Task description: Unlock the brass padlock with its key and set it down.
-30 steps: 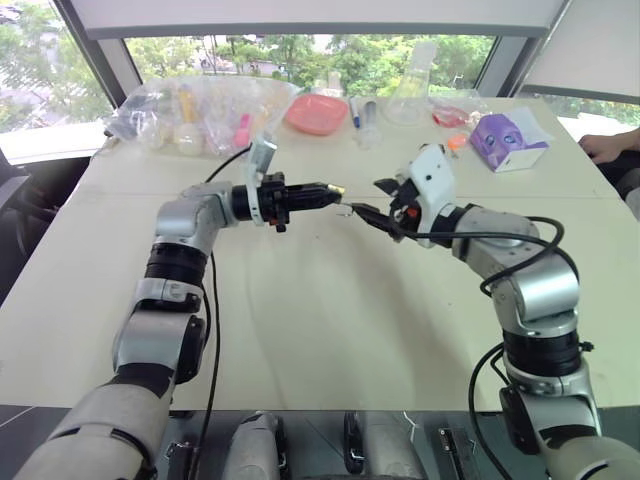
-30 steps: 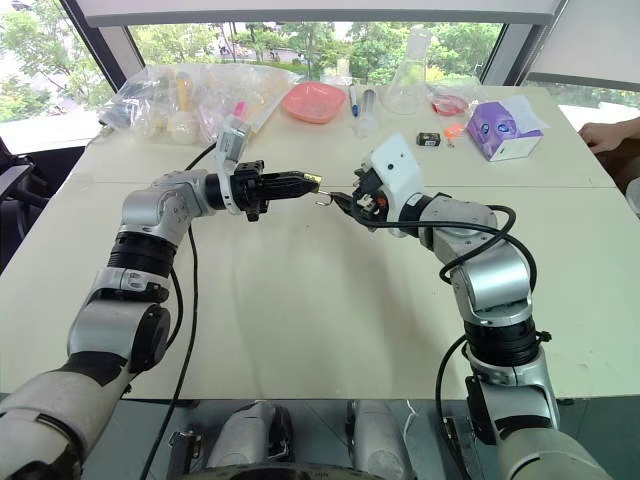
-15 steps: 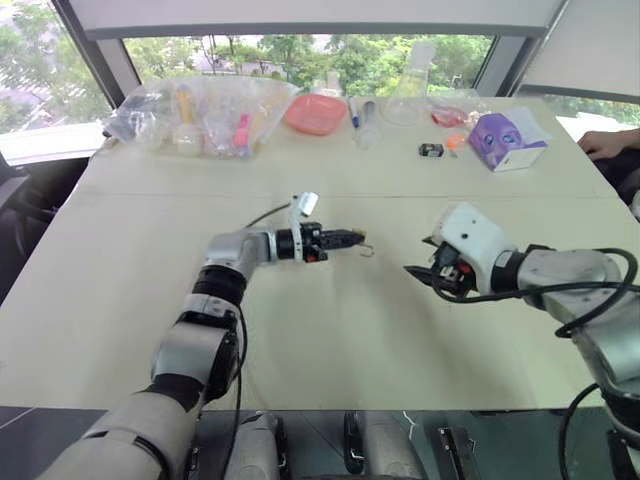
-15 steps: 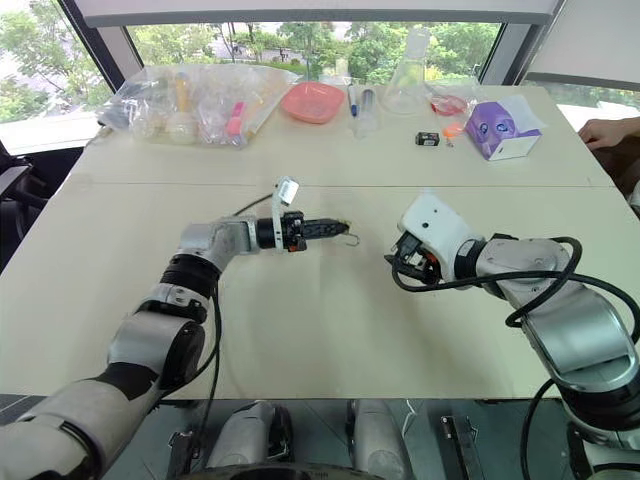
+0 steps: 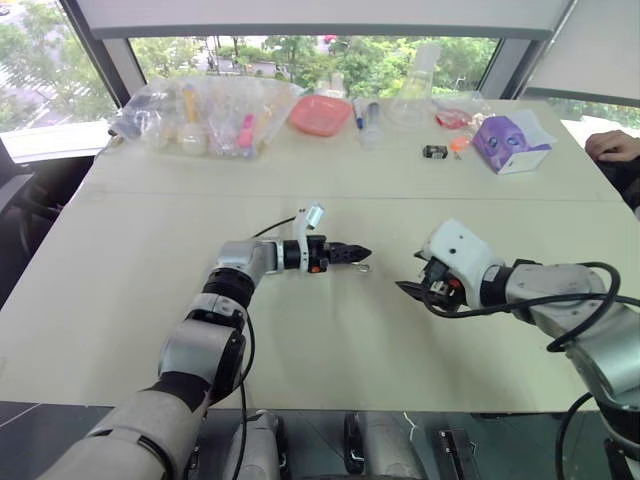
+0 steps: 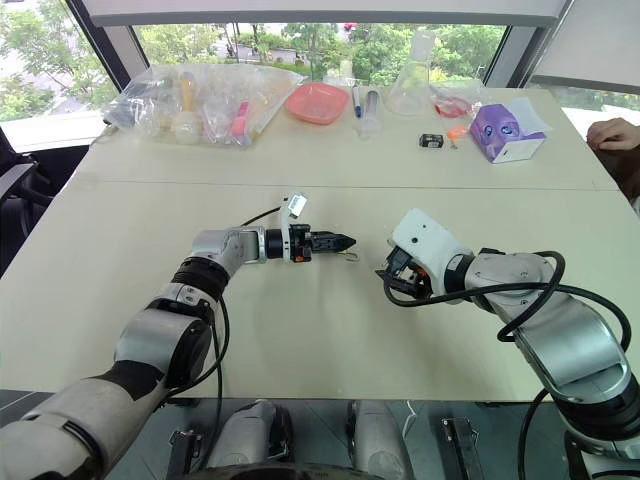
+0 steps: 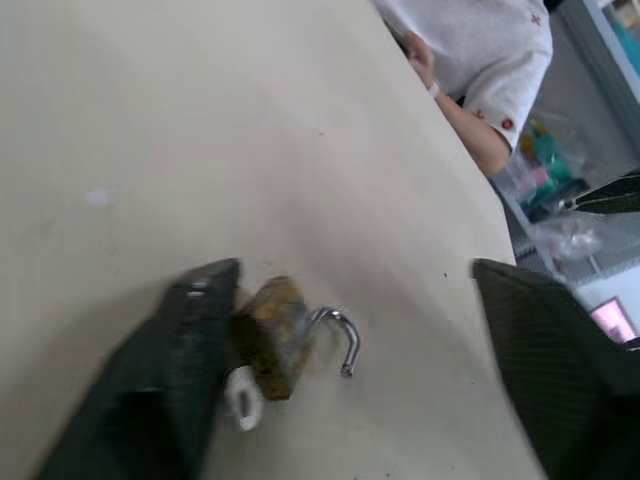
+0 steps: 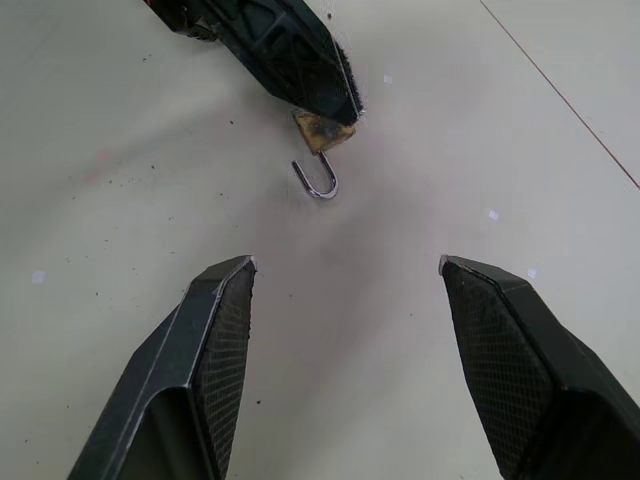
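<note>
Table (image 5: 120, 300), pale, seen from above by the head cameras. Far edge, by the window: clear plastic bags (image 5: 205, 115) holding small items, among them a pink piece and pale rounded ones whose kind cannot be made out; a pink dish (image 5: 319, 113), contents not visible; a clear glass flask (image 5: 413, 95), upright; a purple and white box (image 5: 508, 141); a small black boxy object (image 5: 433, 151) just beside an orange bit. Brass padlock (image 7: 275, 335): lies on the table near its middle, at the tip of the left gripper (image 5: 355, 254), its silvery shackle swung open and pointing away from the gripper. Left gripper: low over the table, pointing toward the robot's right; the left wrist view shows its two fingers spread wide, one finger (image 7: 185, 350) touching the padlock body and the other well apart from it, so nothing is clamped. Right gripper (image 8: 345, 330): near the padlock on the robot's right, apart from it, its fingers parted and empty, aimed at the padlock and the left gripper's tip. The head views give the padlock as a small glint; the wrist views give its brass body and open shackle. The left wrist view also takes in a person in a white top at the table's far side; the head view catches a person's hand (image 5: 612, 146) at the table's right edge.
</note>
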Available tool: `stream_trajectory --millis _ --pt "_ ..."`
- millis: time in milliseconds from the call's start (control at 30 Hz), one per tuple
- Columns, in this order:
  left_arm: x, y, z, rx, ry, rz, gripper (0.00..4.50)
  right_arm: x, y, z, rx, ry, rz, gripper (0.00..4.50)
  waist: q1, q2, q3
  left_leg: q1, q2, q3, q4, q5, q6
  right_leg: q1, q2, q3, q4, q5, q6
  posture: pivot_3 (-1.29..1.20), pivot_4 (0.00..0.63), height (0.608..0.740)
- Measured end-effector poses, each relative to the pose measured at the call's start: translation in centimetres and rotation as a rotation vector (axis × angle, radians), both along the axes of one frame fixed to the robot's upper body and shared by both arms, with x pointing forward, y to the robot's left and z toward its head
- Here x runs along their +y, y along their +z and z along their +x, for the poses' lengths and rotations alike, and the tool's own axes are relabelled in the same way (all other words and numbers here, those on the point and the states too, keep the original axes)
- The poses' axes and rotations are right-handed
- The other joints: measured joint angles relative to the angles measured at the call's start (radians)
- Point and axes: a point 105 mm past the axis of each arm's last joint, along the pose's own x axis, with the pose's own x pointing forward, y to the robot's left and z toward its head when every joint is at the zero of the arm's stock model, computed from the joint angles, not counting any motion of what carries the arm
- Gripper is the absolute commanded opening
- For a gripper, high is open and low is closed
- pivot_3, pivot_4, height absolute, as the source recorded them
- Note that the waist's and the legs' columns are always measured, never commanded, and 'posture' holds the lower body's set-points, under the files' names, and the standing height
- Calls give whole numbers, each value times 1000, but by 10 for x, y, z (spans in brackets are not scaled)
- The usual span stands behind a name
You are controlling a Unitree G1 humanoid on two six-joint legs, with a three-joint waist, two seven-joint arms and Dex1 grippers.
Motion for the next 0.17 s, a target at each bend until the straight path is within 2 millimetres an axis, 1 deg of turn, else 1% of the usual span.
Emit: stream_trajectory --millis 67,100,133,167 --pt "10 -2 4 -165 -9 144 4441 1 -2 -1 6 -4 10 3002 -6 -1 0 1 1 -1 0 -2 3 0 1 0 0 0 0 0 150 733" --pt "21 -1 8 -249 5 217 4441 0 -4 -2 19 -13 24 3002 -12 -1 0 1 1 -1 -1 -2 3 0 1 1 0 0 0 0 150 733" --pt "33 0 10 -278 28 243 4441 0 -7 -3 29 -22 36 3002 -16 0 -1 1 1 -3 -1 -2 3 -1 2 2 1 0 -1 0 150 733" --pt "50 2 11 -307 59 266 4441 0 -9 -3 47 -43 79 3002 -23 0 0 1 1 -5 -2 -1 2 -1 3 1 1 0 -1 0 150 733"
